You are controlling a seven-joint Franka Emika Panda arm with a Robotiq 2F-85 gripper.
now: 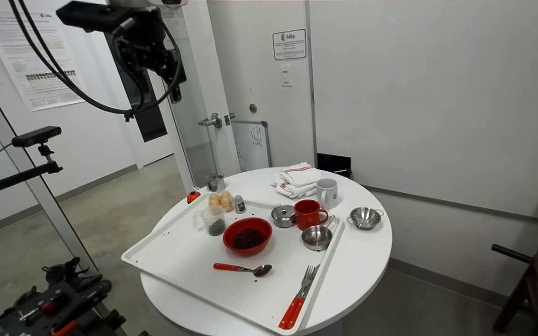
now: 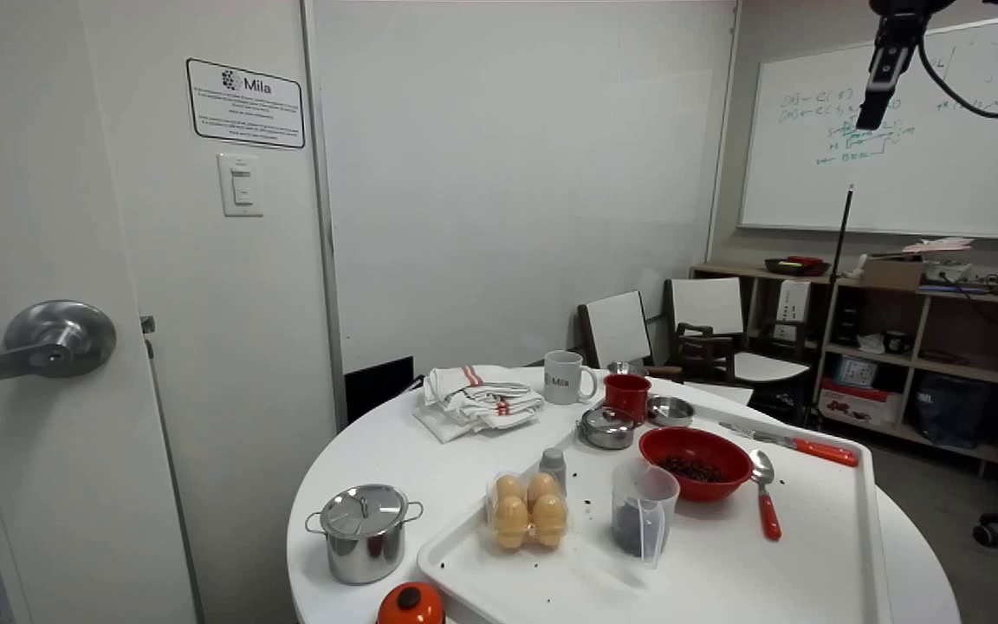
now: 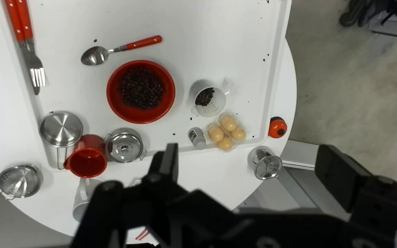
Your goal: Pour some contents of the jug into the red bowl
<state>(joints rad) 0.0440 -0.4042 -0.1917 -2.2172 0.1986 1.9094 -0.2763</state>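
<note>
A translucent plastic measuring jug (image 2: 640, 509) with dark beans (image 3: 204, 96) low inside stands upright on a white rectangular tray (image 3: 202, 27), just beside a wide, round, bright red bowl (image 2: 711, 490) also holding dark beans. A red-handled metal spoon (image 3: 131, 45) lies near the bowl, and four light-brown eggs (image 2: 523, 516) in clear plastic sit near the jug. The black two-fingered gripper (image 3: 247, 147) hangs well above tray level, its fingers spread wide apart.
</note>
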